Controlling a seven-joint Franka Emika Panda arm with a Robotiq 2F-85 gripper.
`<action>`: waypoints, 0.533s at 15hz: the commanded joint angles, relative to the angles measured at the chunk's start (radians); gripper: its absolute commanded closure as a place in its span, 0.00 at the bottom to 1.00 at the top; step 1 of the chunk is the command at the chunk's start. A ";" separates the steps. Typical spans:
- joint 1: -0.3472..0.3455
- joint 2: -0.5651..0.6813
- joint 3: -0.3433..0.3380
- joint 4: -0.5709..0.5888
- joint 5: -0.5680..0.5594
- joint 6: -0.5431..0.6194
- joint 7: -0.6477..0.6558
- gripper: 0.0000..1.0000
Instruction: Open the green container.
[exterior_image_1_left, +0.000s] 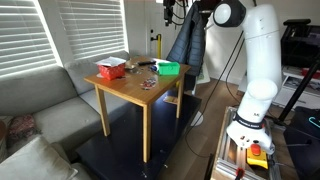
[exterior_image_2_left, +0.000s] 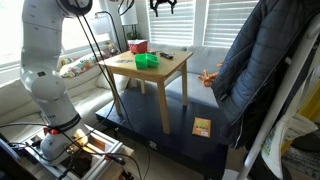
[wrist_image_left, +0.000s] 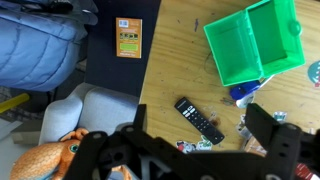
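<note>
The green container (wrist_image_left: 250, 40) sits on the wooden table (wrist_image_left: 175, 60), near one edge. In the wrist view it shows two hollow green halves joined side by side, so the lid seems to be swung back. It also shows in both exterior views (exterior_image_1_left: 168, 68) (exterior_image_2_left: 147, 61). My gripper (wrist_image_left: 200, 140) is open and empty, its two dark fingers spread wide. It hangs high above the table in both exterior views (exterior_image_1_left: 170, 12) (exterior_image_2_left: 163, 6), well clear of the container.
A black remote (wrist_image_left: 200, 120), a blue item (wrist_image_left: 245, 92) and small bits lie on the table. A red container (exterior_image_1_left: 111, 69) stands at the far corner. A jacket (exterior_image_2_left: 255, 60) hangs beside the table, with a sofa (exterior_image_1_left: 30, 100) alongside. A booklet (wrist_image_left: 128, 37) lies on the dark low platform beneath the table.
</note>
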 joint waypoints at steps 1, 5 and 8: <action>0.066 -0.174 0.013 -0.238 -0.063 0.014 -0.027 0.00; 0.121 -0.298 0.036 -0.410 -0.108 0.039 -0.057 0.00; 0.116 -0.235 0.031 -0.317 -0.077 0.002 -0.043 0.00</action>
